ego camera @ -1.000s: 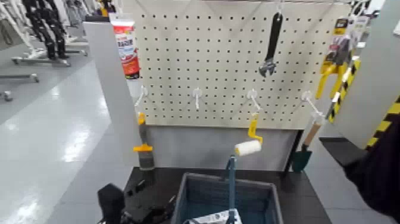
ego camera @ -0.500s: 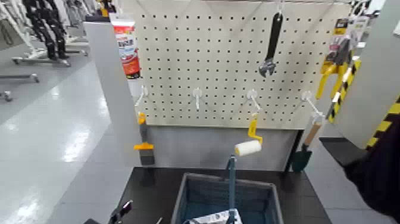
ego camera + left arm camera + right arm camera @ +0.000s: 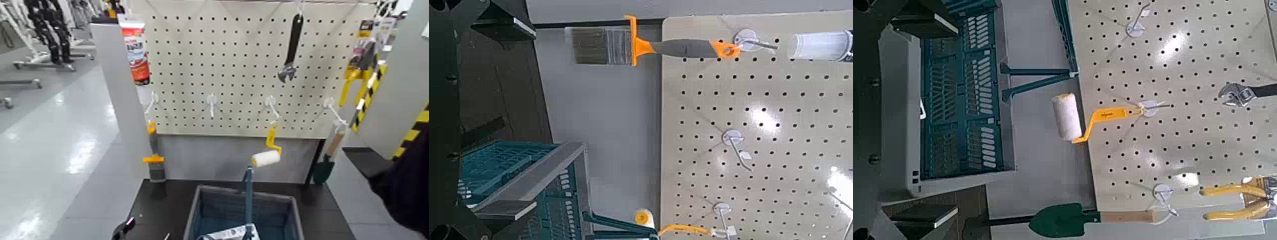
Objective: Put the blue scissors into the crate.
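Blue scissors' card lies in crate, both tools open and empty

The white printed card (image 3: 226, 234) of the blue scissors lies inside the crate (image 3: 278, 214), beside its upright blue post (image 3: 249, 201); the handles and blades cannot be made out. At the lower edge of the head view, the left tool (image 3: 504, 118) is over the dark surface (image 3: 163, 201), apart from the crate on its left side. Its fingers stand wide apart with nothing between them. The right tool (image 3: 925, 120), out of the head view, faces the crate and pegboard (image 3: 210, 64), its fingers also wide apart and holding nothing.
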Robot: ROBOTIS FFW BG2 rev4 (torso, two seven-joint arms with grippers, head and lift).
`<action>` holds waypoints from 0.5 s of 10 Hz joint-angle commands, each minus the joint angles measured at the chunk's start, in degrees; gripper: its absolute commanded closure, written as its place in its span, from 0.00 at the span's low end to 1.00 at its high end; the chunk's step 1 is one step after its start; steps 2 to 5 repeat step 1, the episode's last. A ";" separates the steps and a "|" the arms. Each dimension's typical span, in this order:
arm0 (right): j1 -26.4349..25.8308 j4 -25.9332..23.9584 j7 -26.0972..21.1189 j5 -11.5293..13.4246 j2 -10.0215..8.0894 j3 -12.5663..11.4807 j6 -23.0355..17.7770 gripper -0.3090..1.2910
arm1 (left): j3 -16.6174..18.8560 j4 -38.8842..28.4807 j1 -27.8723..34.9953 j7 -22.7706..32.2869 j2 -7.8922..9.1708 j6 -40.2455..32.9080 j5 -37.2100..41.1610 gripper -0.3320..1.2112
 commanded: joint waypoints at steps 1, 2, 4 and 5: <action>-0.06 -0.71 0.09 0.09 -0.27 -0.01 1.35 0.28 | -0.17 -0.10 -0.10 -0.12 0.18 0.43 -0.04 0.29; -0.06 -0.71 0.09 0.09 -0.27 -0.01 1.35 0.28 | -0.17 -0.10 -0.10 -0.12 0.18 0.43 -0.04 0.29; -0.06 -0.71 0.09 0.09 -0.27 -0.01 1.35 0.28 | -0.17 -0.10 -0.10 -0.12 0.18 0.43 -0.04 0.29; -0.06 -0.71 0.09 0.09 -0.27 -0.01 1.35 0.28 | -0.17 -0.10 -0.10 -0.12 0.18 0.43 -0.04 0.29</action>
